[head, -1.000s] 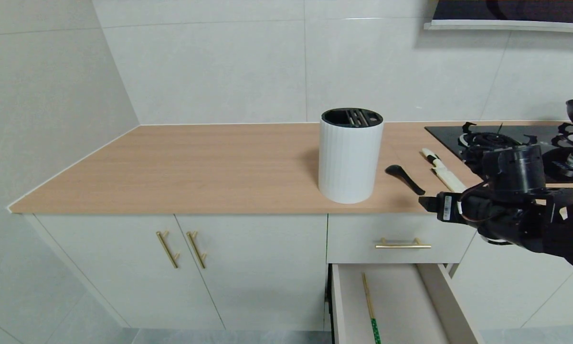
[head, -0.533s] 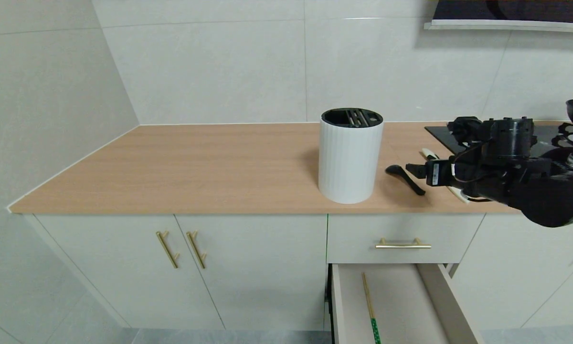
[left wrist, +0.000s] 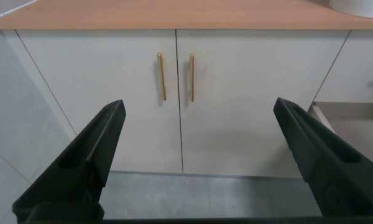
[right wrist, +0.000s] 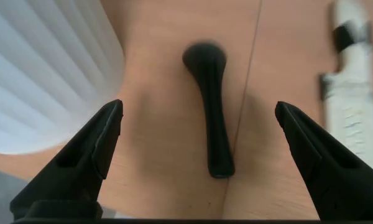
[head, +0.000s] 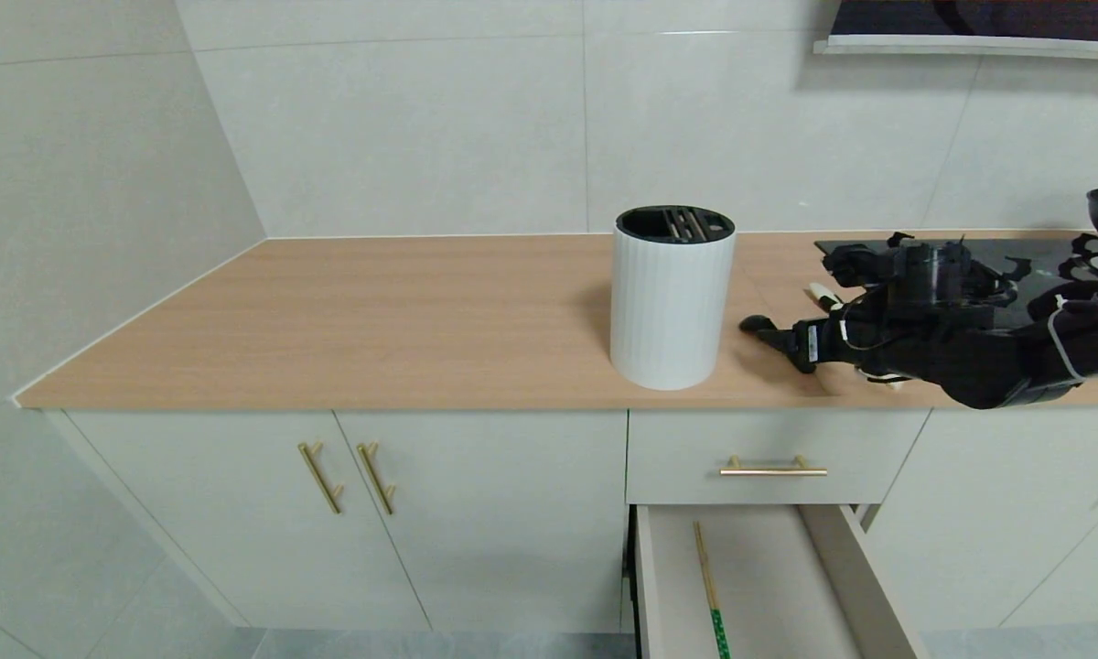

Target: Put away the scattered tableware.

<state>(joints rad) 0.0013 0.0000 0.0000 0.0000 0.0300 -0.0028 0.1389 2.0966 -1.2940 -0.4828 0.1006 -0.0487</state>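
A black spoon (head: 756, 324) (right wrist: 210, 112) lies on the wooden counter (head: 421, 320), just right of a white ribbed utensil holder (head: 672, 307) (right wrist: 43, 74) with a black slotted top. A white-handled knife (head: 823, 295) (right wrist: 354, 99) lies farther right. My right gripper (head: 791, 343) (right wrist: 198, 107) hovers low over the spoon, open, one finger on either side of the handle. The handle's middle is hidden behind the gripper in the head view. My left gripper (left wrist: 199, 109) hangs open with nothing in it, facing the cabinet doors below the counter.
A gas hob (head: 970, 261) sits at the counter's right end behind my right arm. Below it, a drawer (head: 842, 586) stands pulled out with chopsticks (head: 709, 586) inside. Two gold handles (left wrist: 160, 76) mark the cabinet doors. The counter's left half is bare.
My right arm moved level from the counter's front edge in over the counter to the black spoon. The spoon, knife and holder have not moved.
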